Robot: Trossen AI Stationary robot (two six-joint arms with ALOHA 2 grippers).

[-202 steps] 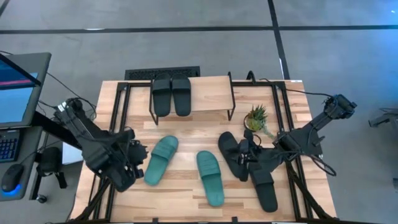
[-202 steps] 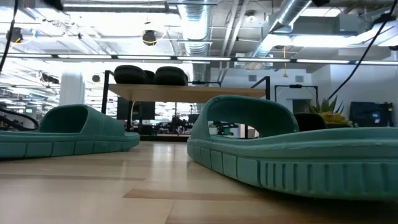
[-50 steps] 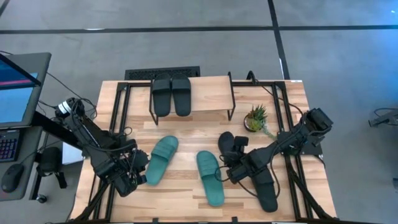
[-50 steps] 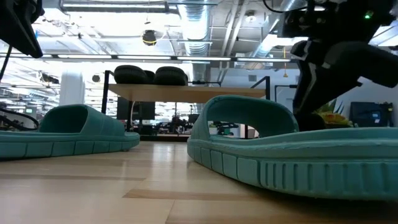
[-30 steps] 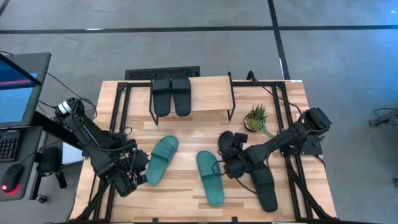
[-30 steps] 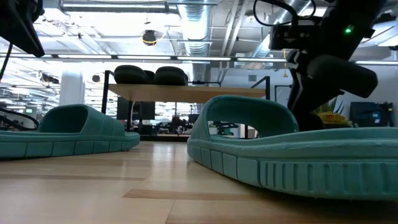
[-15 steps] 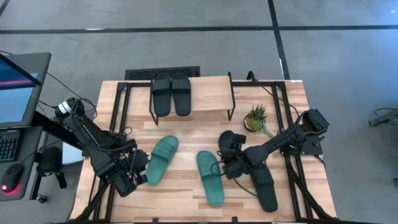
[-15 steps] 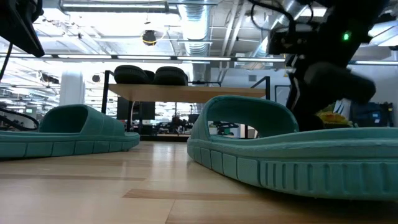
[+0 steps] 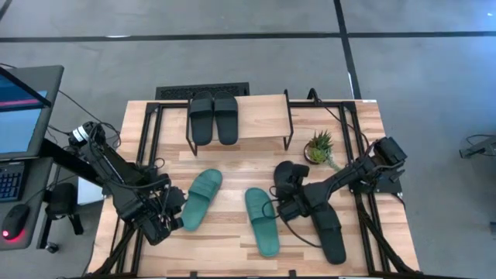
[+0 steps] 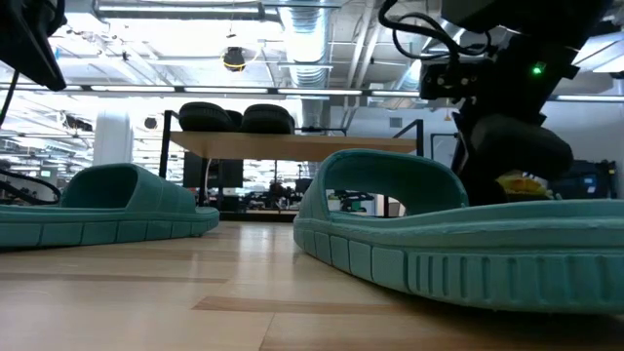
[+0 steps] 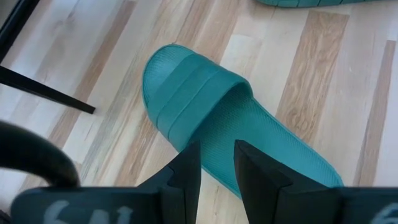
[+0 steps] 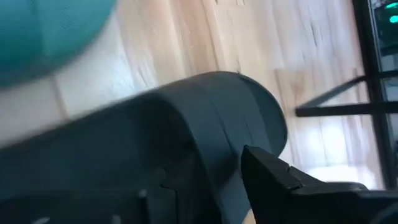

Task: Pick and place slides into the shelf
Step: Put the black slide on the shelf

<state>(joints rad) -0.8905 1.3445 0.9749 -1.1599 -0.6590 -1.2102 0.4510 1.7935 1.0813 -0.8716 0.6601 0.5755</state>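
The shelf (image 9: 260, 112) stands at the far middle of the table, with two black slides (image 9: 214, 118) on its top board. Two teal slides (image 9: 200, 198) (image 9: 262, 221) lie flat on the table in front of it. My left gripper (image 11: 216, 155) hovers over the left teal slide (image 11: 205, 112), its fingers a narrow gap apart, one over the side rim and one over the footbed. My right gripper (image 9: 285, 203) is closing on a black slide (image 9: 288, 177) right of centre. Another black slide (image 9: 329, 232) lies flat near the right front. My right gripper's fingers are about the black slide's wide strap (image 12: 211, 118) but not yet closed on it; one fingertip (image 12: 267, 165) shows beside it and the other is hidden by the strap. The fingers slant down from the table's right. Whether the slide's sole is off the table I cannot tell.
A small potted plant (image 9: 319, 147) stands right of the shelf, close behind my right arm. A monitor and keyboard (image 9: 19, 108) sit off the table's left edge. Bare wood lies between the two teal slides and in front of the shelf.
My right gripper has tipped a little further down over the black slide, and its dark bulk sits lower in the low view. The slide's far end has swung slightly toward the table's right. My left gripper has moved down.
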